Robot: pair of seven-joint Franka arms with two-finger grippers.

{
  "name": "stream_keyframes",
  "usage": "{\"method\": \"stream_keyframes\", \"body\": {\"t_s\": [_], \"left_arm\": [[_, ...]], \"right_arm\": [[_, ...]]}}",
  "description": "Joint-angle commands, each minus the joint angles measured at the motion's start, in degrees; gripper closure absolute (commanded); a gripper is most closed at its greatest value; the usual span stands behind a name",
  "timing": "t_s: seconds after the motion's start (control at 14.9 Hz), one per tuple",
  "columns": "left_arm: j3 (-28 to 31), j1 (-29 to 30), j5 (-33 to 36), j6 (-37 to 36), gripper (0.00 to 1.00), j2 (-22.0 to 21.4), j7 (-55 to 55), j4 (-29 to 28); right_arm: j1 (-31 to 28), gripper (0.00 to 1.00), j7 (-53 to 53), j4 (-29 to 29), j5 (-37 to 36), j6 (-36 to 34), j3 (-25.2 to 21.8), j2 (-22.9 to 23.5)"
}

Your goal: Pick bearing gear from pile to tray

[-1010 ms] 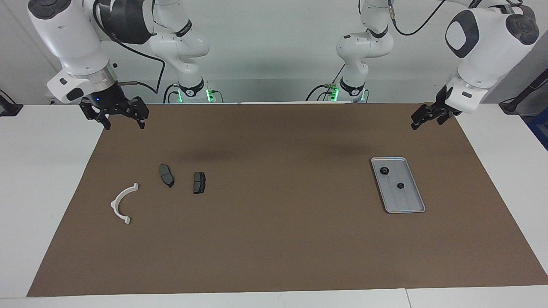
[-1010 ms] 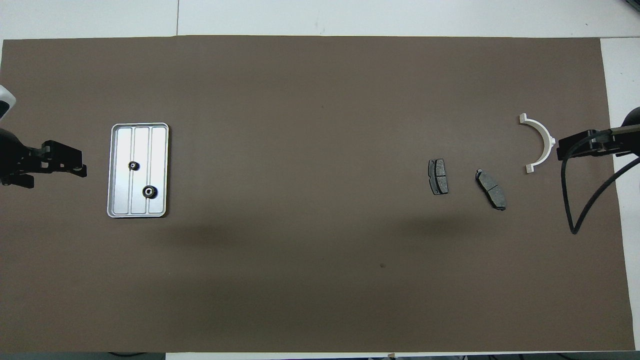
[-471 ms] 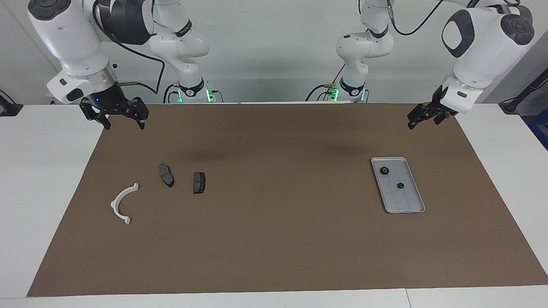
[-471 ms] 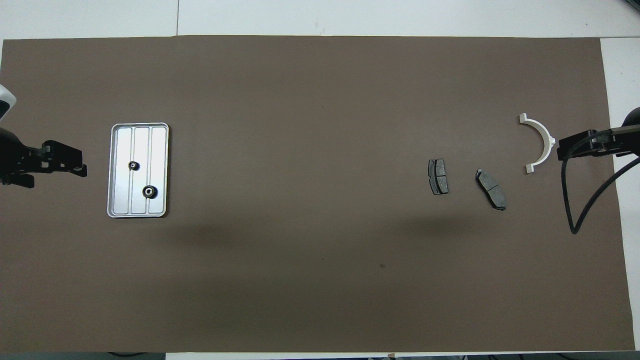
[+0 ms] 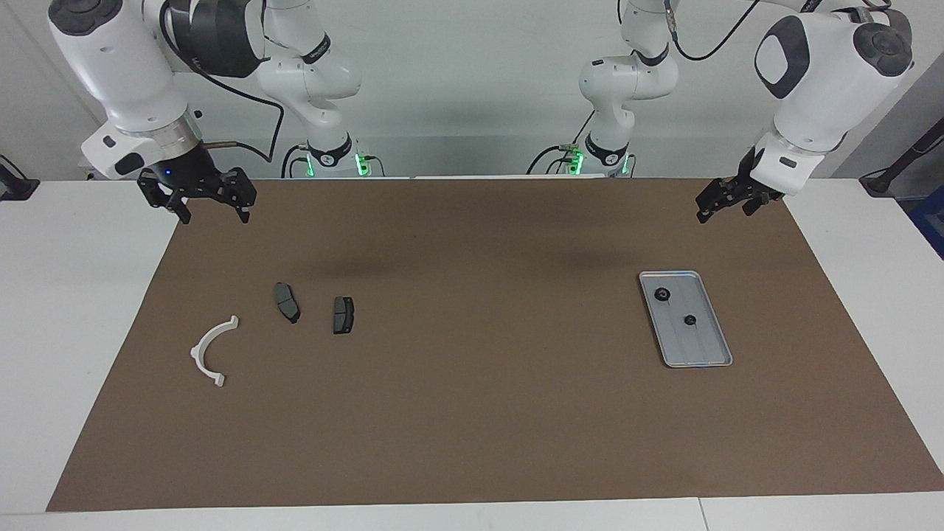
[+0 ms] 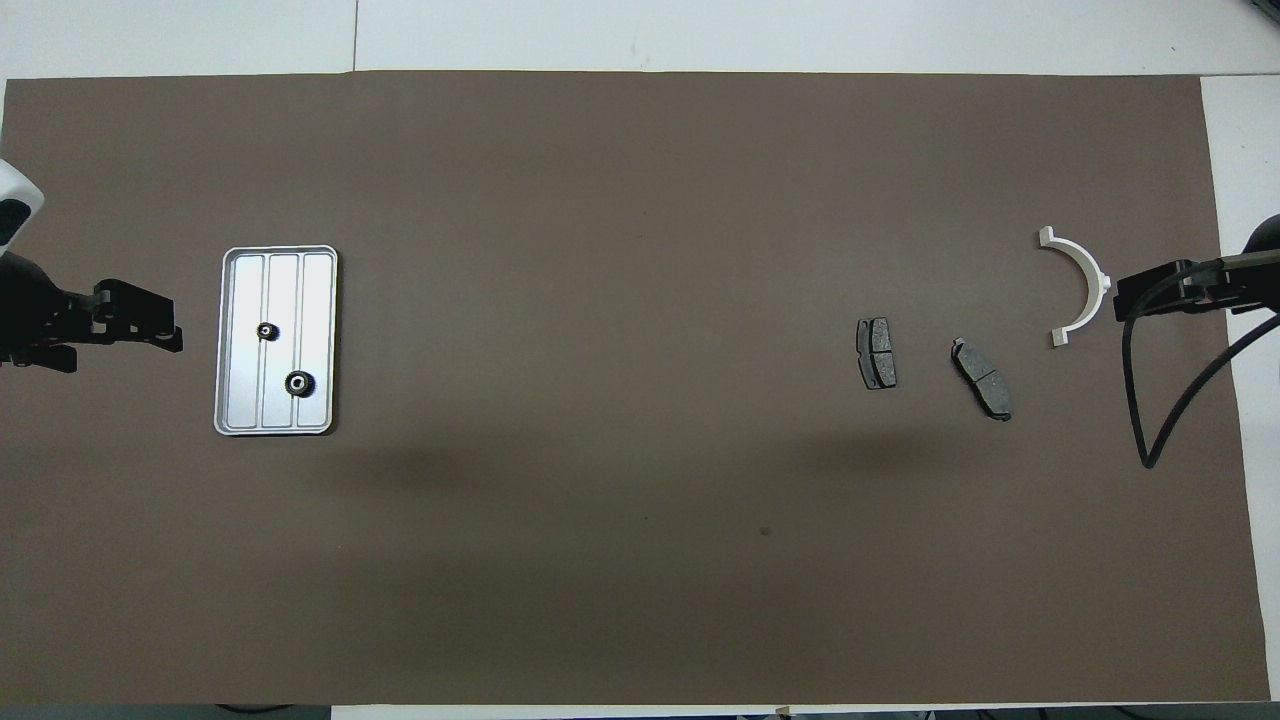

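A: Report gear location.
B: Two small black round gears [image 5: 662,295] [image 5: 689,320] lie in the flat silver-grey metal tray [image 5: 709,357] (toward the left arm's end).
A: Claw states?
B: Left gripper [image 5: 724,200] open, empty, raised over the brown mat [image 5: 472,413]. Right gripper [image 5: 214,208] likewise open and empty above the mat's edge; white half-ring bracket [image 5: 207,352] and two dark grey plates [image 5: 287,302] [image 5: 343,315] lie on the mat at that end.

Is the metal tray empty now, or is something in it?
Not empty: two small black round gears lie inside the tray.
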Motion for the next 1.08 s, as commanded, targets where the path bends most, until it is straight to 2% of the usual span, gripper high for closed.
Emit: {"method": "stream_keyframes", "body": {"t_s": [0.0,0.2,1.01], "left_arm": [[-0.36,-0.63,-0.02,0.25,0.00,-0.49,-0.12,0.04],[-0.45,-0.63,0.16,0.26,0.00,0.13,-0.03,2.14],[-0.45,-0.63,0.51,0.17,0.00,-0.04,-0.03,2.33]], "right_arm": [[-0.50,0.00,-0.49,-2.17,1.09,1.65,0.14,-1.62],[-0.59,0.00,-0.22,-2.08,1.09,1.57,0.14,-1.62],[-0.41,0.00,-0.05,-1.82,2.15,1.30,0.23,-1.62]]}}
